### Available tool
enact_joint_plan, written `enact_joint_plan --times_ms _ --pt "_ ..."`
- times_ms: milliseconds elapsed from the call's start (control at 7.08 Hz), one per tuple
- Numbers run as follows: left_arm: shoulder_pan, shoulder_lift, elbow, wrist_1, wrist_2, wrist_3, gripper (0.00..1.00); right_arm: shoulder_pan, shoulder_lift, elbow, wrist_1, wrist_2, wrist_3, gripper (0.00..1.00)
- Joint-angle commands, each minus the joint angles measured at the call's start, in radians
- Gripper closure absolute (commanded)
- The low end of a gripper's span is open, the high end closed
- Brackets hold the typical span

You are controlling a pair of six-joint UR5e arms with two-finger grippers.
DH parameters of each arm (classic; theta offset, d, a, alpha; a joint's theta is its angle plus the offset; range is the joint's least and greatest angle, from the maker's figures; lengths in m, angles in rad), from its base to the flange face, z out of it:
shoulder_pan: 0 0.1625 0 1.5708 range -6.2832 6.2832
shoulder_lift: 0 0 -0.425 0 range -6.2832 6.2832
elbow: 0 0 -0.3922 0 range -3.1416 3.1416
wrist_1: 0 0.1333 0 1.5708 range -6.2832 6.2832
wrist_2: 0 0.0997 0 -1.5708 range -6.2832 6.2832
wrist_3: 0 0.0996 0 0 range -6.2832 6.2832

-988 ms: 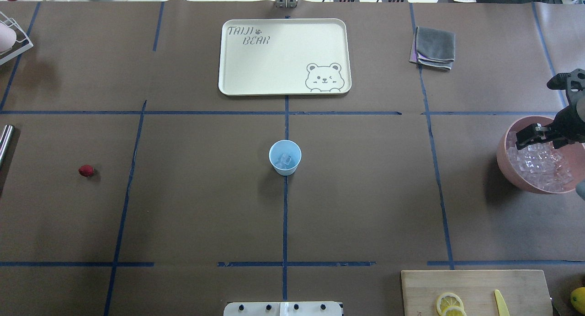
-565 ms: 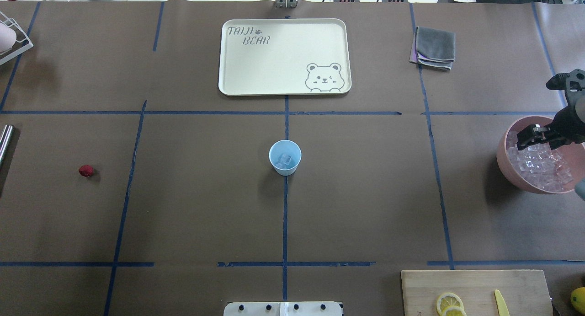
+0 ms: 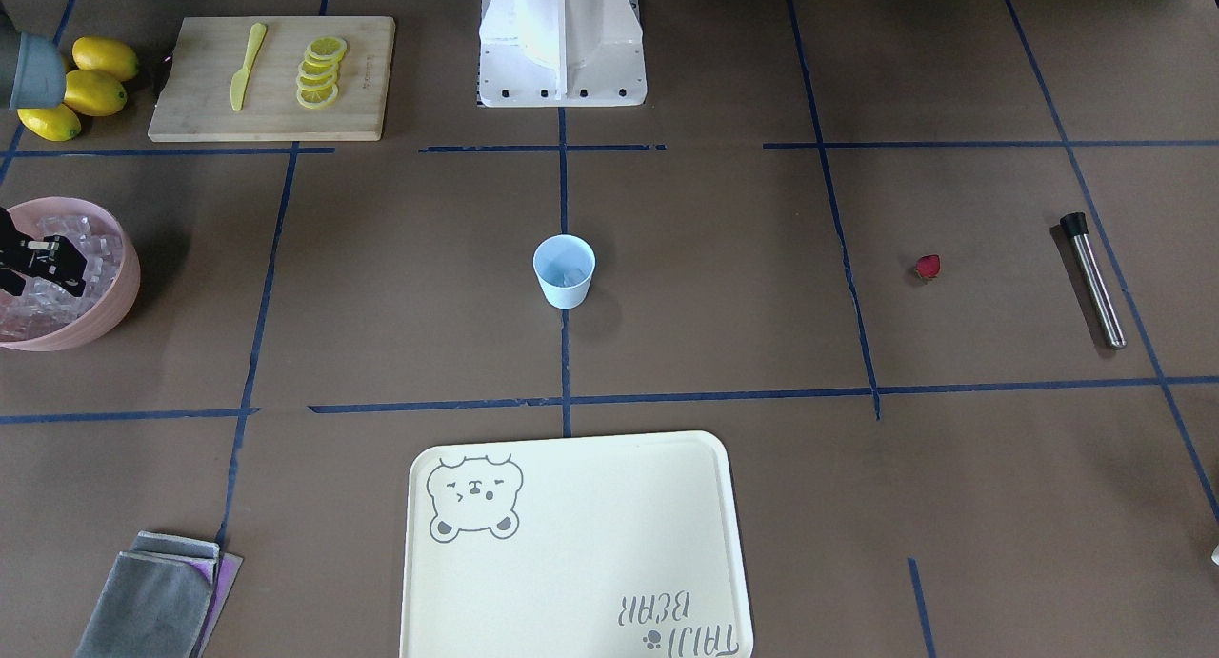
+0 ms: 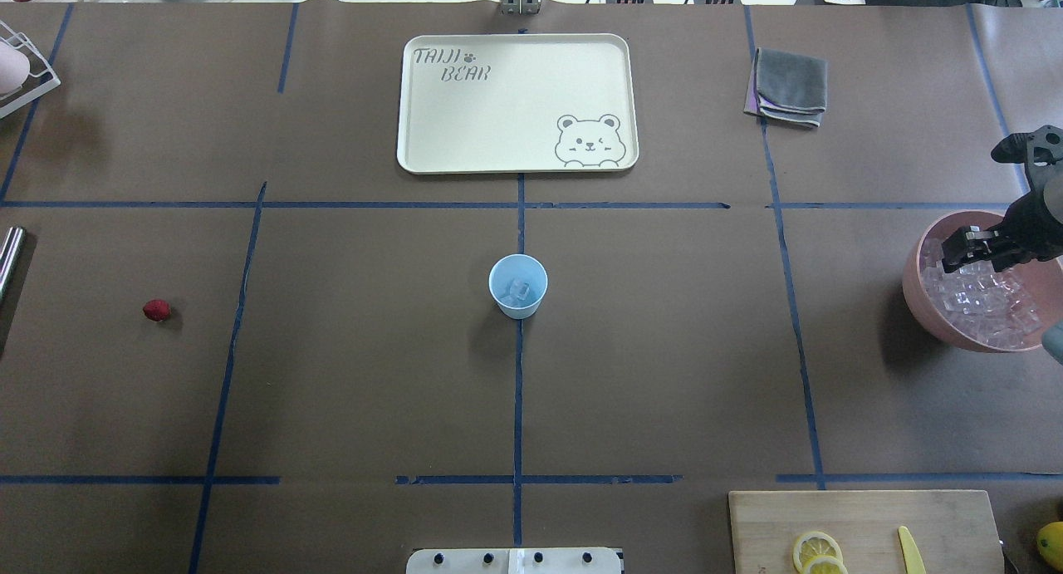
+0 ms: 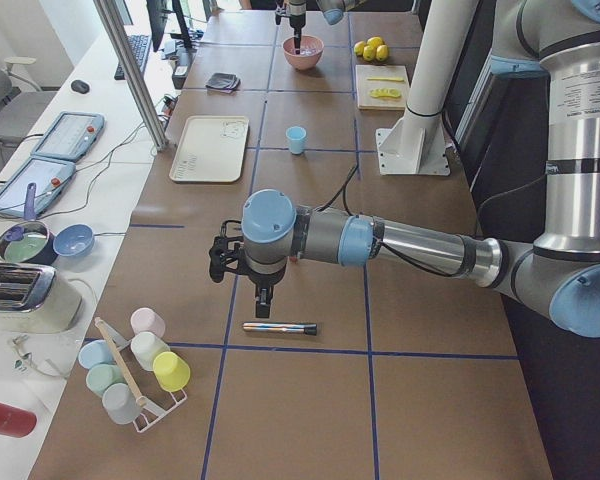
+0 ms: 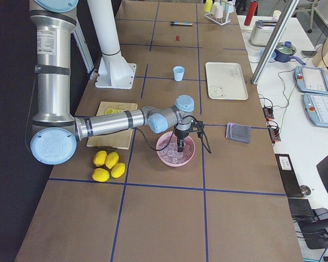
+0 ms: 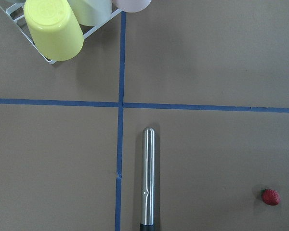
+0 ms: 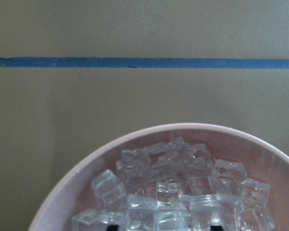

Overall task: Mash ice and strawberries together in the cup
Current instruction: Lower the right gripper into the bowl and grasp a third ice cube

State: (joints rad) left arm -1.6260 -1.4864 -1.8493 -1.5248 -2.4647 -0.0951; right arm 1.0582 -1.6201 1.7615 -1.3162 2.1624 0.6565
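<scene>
The pale blue cup point(image 4: 517, 285) stands at the table's middle with a little ice point(image 4: 520, 290) in it. The strawberry point(image 4: 156, 310) lies alone on the left of the table, also in the left wrist view point(image 7: 270, 197). My right gripper point(image 4: 963, 254) hangs open over the pink bowl point(image 4: 913, 296) of ice cubes point(image 8: 168, 187), its fingertips point(image 8: 113, 226) down among the top cubes. My left gripper point(image 5: 263, 295) shows only in the exterior left view, above a steel muddler point(image 7: 148, 178); I cannot tell whether it is open or shut.
A cream bear tray point(image 4: 515, 100) lies at the far centre, a folded grey cloth point(image 4: 789, 85) to its right. A cutting board point(image 4: 864, 516) with lemon slices and a yellow knife sits near right, whole lemons point(image 3: 81, 91) beside it. A rack of cups point(image 7: 62, 29) stands far left.
The right gripper has begun to close, staying nearly in place over the ice bowl. Cup, strawberry and muddler have not moved.
</scene>
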Motion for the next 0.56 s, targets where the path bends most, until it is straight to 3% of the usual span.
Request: enact_joint_plan --times_ms 0,141,282,424 --pt "0.0 0.0 -0.002 0.0 0.0 0.0 0.0 0.0 0.0 -0.002 0.0 0.0 0.0 0.31" --pt "0.0 0.0 -0.008 0.0 0.0 0.0 0.0 0.0 0.002 -0.002 0.0 0.002 0.002 0.33" --pt "0.0 0.0 -0.008 0.002 0.0 0.0 0.0 0.0 0.005 0.001 0.0 0.002 0.002 0.45" --pt "0.0 0.0 -0.008 0.002 0.0 0.0 0.0 0.005 0.003 0.001 0.0 0.004 0.0 0.73"
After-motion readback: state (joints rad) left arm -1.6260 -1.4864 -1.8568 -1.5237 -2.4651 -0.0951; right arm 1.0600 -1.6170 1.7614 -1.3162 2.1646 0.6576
